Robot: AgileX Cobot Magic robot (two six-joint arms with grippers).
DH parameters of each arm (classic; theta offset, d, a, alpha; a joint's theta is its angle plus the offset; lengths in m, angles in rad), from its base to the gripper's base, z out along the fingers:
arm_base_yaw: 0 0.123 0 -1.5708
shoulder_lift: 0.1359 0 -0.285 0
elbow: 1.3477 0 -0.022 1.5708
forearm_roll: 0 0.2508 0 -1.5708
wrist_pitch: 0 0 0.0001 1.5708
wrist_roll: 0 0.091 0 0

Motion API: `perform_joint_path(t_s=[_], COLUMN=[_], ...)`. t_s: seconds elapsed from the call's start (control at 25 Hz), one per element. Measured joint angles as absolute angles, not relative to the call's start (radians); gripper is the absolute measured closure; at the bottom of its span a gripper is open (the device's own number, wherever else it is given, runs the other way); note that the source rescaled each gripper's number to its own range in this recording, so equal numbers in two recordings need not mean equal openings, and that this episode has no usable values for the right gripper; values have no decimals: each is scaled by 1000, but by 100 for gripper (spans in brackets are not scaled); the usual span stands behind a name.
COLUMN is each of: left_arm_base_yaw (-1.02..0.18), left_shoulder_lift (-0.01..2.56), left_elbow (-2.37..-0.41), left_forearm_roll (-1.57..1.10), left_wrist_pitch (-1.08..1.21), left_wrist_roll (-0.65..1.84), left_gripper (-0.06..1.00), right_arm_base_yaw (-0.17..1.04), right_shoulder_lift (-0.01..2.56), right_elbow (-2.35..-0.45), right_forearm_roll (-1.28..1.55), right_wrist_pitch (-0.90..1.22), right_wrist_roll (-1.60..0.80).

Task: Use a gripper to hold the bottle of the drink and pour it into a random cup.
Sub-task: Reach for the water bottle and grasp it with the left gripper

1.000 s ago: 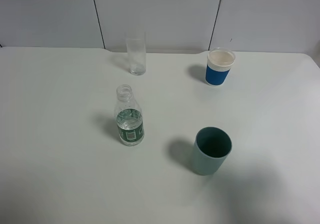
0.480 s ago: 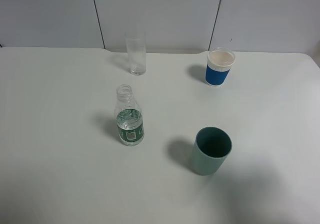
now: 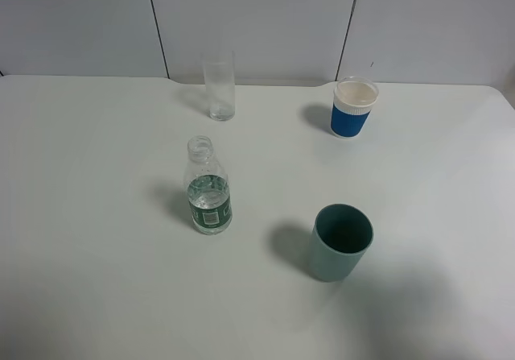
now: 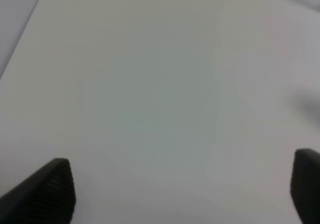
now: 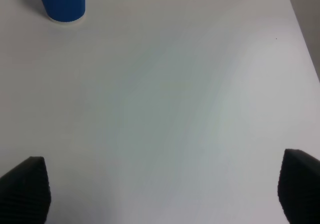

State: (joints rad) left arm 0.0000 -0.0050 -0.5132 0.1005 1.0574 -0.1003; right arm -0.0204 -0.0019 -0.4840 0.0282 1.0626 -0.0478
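Observation:
The bottle, small and clear with a dark green label and no cap, stands upright near the middle of the white table. The cup, a tall clear glass, stands behind it near the back edge. Neither arm shows in the high view. In the left wrist view the left gripper is open, its dark fingertips wide apart over bare table. In the right wrist view the right gripper is open too, with nothing between its fingertips.
A blue cup with a white rim stands at the back right and also shows in the right wrist view. A teal plastic cup stands at the front right of the bottle. The table's right edge lies near the right gripper.

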Motion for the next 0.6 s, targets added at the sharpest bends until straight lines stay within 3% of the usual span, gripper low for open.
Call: perform_joint_path(t_s=[0.6], left_arm_base_yaw=[0], left_shoulder_lift=[334], left_elbow=[-537], left_forearm_roll=[83], left_wrist_pitch=[946], left_wrist_roll=[49], left_gripper=[-6], right_arm_base_yaw=[-20], right_shoulder_lift=[-2], right_elbow=[-484], right_forearm_roll=[28], right_wrist_pitch=[1063], right_wrist_roll=[-48])
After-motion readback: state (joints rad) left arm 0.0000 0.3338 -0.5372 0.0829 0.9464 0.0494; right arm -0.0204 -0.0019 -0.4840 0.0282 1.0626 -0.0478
